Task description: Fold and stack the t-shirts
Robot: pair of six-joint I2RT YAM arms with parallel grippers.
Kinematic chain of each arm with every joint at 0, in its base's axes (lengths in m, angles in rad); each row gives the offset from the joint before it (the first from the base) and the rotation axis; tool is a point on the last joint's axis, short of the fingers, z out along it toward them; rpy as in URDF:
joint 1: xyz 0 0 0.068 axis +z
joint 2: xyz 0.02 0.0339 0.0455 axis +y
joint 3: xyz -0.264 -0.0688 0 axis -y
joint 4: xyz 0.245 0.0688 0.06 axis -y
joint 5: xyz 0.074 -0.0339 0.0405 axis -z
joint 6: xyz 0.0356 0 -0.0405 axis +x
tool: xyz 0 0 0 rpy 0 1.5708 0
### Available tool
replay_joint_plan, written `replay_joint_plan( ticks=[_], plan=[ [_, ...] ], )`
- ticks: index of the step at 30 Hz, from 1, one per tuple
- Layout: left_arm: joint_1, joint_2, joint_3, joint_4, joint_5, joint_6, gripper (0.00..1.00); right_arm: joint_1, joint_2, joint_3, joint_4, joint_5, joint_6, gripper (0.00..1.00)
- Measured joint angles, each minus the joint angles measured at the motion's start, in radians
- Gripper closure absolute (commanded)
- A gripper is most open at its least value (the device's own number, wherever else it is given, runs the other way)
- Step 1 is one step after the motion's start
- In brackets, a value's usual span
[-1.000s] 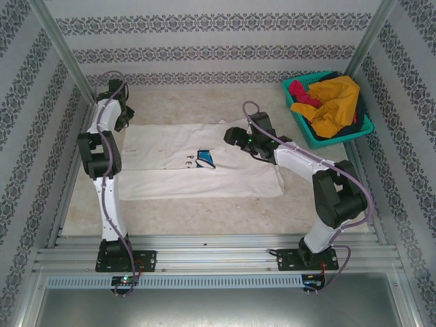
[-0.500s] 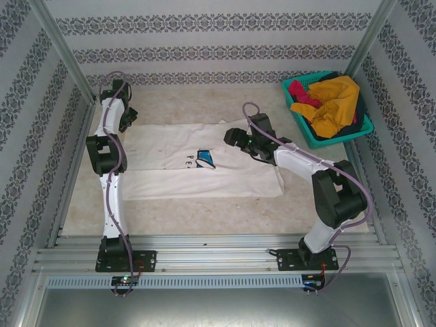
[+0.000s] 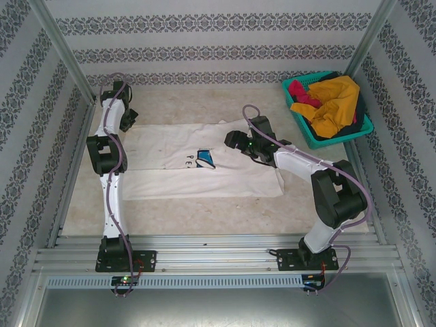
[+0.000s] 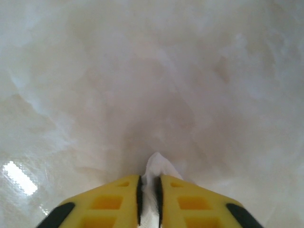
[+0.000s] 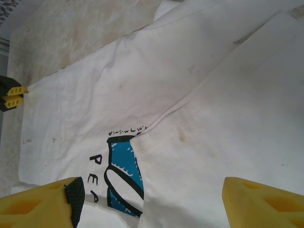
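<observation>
Rightward, teal basket (image 3: 337,139), mustard shirt (image 3: 335,102), magenta shirt (image 3: 300,92) heaped inside

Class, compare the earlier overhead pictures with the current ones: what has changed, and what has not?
The left arm straightened slightly and the left tool closed on the edge of the white shirt. The right tool stayed open over the shirt; the basket is unchanged.

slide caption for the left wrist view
Left claw pinching an edge of the white shirt.
</observation>
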Motion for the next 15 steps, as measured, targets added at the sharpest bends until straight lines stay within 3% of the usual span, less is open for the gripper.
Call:
replay_joint_plan(
  ticks=[3, 7, 15],
  plan=[
    [0.000, 0.000, 0.005, 0.000, 0.004, 0.000, 1.00, 0.000, 0.000, 0.000, 0.001, 0.009, 0.006, 0.24],
    [0.001, 0.000, 0.005, 0.000, 0.011, 0.002, 1.00, -0.015, 0.019, 0.037, -0.025, 0.077, 0.009, 0.25],
    [0.001, -0.014, -0.019, 0.008, 0.027, 0.024, 1.00, -0.104, 0.233, 0.383, -0.152, 0.320, -0.045, 0.33]
  ],
)
